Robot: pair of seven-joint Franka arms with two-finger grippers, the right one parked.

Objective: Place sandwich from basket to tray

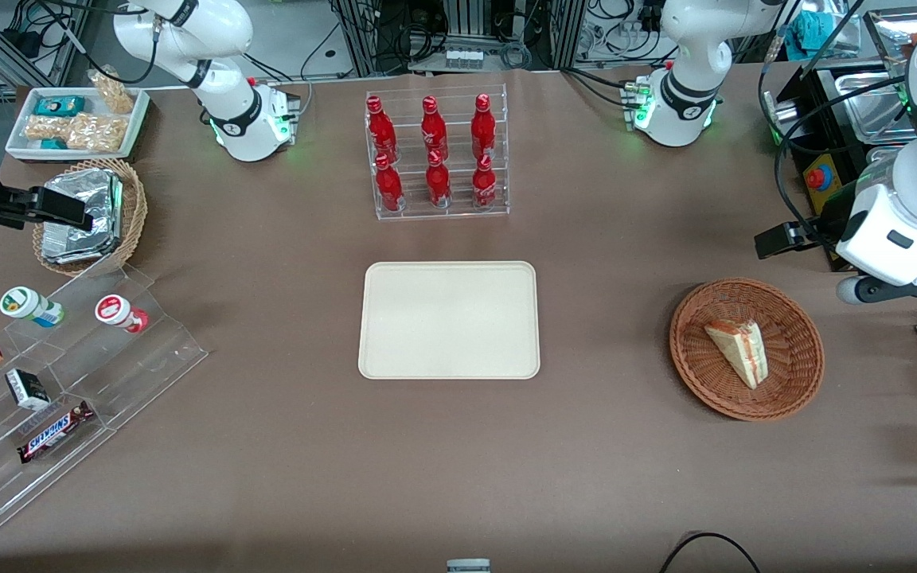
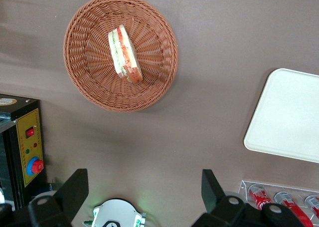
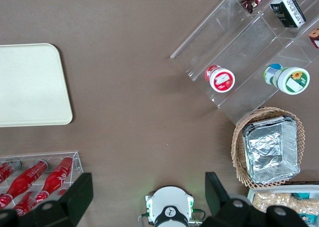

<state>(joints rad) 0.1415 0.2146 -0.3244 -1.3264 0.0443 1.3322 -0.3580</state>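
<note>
Table: brown work surface; carries all items listed below.
Tray: cream-beige, rectangular, rounded corners, low rim. Lies flat at the middle of the table, nothing on it. Also visible in the left wrist view.
Bottle rack: clear stepped rack holding six red bottles, farther from the front camera than the tray.
Basket: round, reddish-brown wicker, toward the working arm's end of the table, well apart from the tray. Also visible in the left wrist view.
Gripper: left arm's tool, raised above bare table well clear of the basket, between the basket and the arm's base. Fingers spread wide apart, released, grasping nothing.
Sandwich: triangular wedge, white bread, red and light filling along the cut edge. Lies inside the basket, near its centre; seen from the wrist camera resting on the weave.
</note>
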